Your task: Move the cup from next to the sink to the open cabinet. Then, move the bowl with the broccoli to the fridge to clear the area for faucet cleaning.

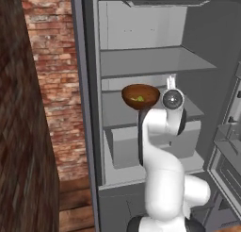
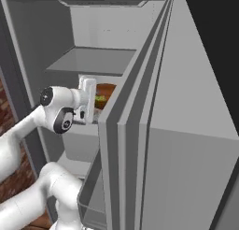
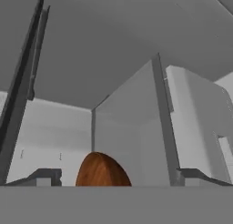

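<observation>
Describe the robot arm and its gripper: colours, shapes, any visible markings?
The arm is glossy white, built of rounded tubular links with dark bands at the joints and a round grey cap at the wrist. The gripper has two small dark grey fingertips. No cables or markings show.

We're in a kitchen: an open fridge (image 1: pixel 141 61) with grey shelves, a brick wall (image 1: pixel 52 75) beside it, wood floor (image 1: pixel 75 203) below.

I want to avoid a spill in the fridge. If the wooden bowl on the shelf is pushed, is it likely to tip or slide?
The bowl looks rigid, so it probably would not flex. Its rounded underside suggests that it may rock if nudged at the rim. The shelf looks smooth, so it would likely slide, and the loose broccoli may shift inside.
</observation>
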